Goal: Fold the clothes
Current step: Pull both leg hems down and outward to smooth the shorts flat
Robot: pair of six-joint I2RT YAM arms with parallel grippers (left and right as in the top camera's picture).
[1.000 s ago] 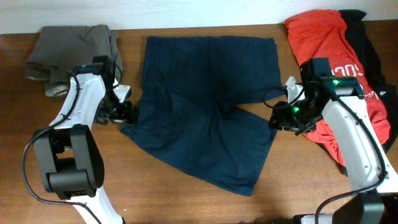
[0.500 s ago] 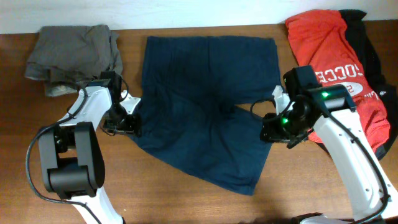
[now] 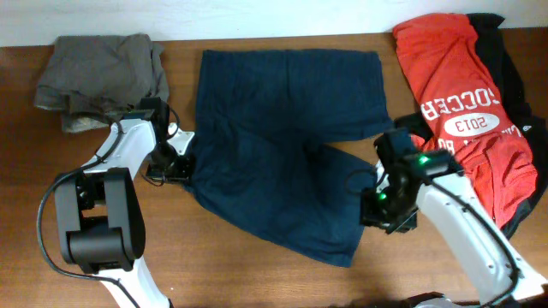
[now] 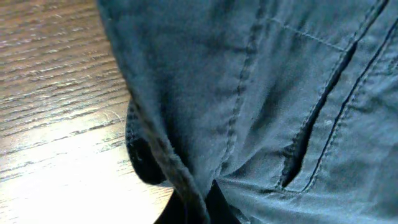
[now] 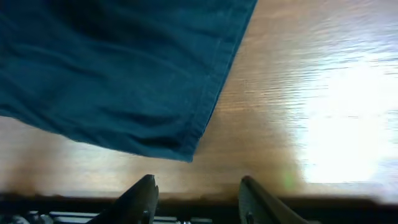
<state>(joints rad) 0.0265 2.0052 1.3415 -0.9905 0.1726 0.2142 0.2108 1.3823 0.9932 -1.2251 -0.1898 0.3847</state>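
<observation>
A: Where is open room?
B: The table (image 3: 257, 274) shows wood in front of the navy shorts (image 3: 282, 145), which lie mid-table, creased, 1 leg skewed.
A: Fingers?
B: The left gripper (image 3: 177, 162) pinches their left edge. The right gripper (image 5: 196, 186) stands parted over wood beside the hem corner.

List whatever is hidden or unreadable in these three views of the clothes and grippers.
- Left gripper: in the left wrist view its fingertips are buried in pinched navy shorts cloth; overhead, its own wrist covers them.
- Right gripper: overhead, the arm hides its fingers.
- Black garment: overhead, mostly under the red jersey.
- Jersey's smaller lettering: overhead, too small and partly folded.
- Grey-brown garment: overhead, bunched; type unclear.
</observation>
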